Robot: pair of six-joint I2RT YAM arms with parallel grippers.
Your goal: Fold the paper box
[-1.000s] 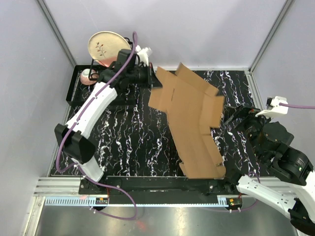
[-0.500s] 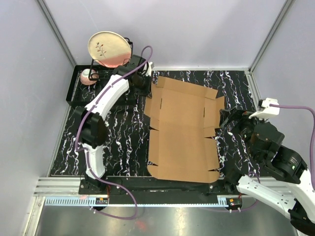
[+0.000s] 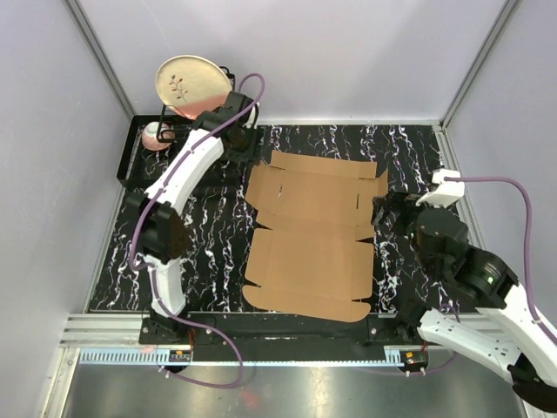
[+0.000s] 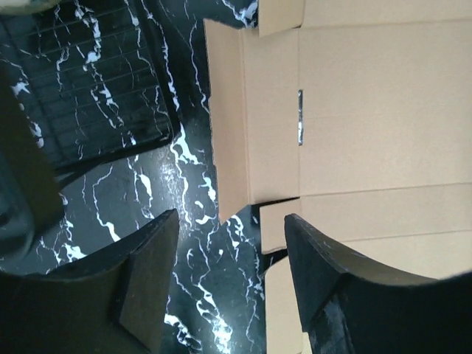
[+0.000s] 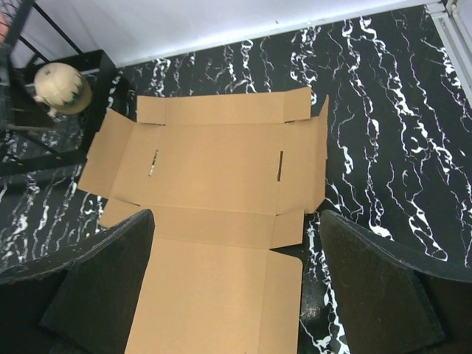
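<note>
Left gripper point(image 4: 230, 221): fingers spread, nothing between them, hanging over the table point(image 3: 209, 235) just off the 11 o'clock corner of the paper box point(image 3: 309, 235) and not touching it. Right gripper point(image 5: 236, 221): jaws spread wide and empty, poised above the sheet's 3 o'clock edge. The paper box lies unfolded and flat on the black marbled table, from centre toward 3 o'clock in the top view. Its broad panels run from 12 to 6 o'clock, short flaps sit on both sides, and two slits show in the far panel. No panel has been raised yet, so folding is judged not begun. Handling, as a judgement: the board looks light and thin, stiff across each panel but willing to hinge along its creases. Its smooth face is likely to slide on the table if pushed from one side only. Lying flat, it offers little edge to grip. The side flap at 3 o'clock appears slightly lifted and looks the best hold, with the other arm pinning a panel. A pinch should fall on a flap's free edge, clear of the slits, to avoid crumpling. Containers: a black wire rack point(image 3: 130, 157) at 10 o'clock holds a cream plate point(image 3: 191, 85) standing on edge and a small rounded cream vessel point(image 5: 63, 87), cup or bowl not determinable
</note>
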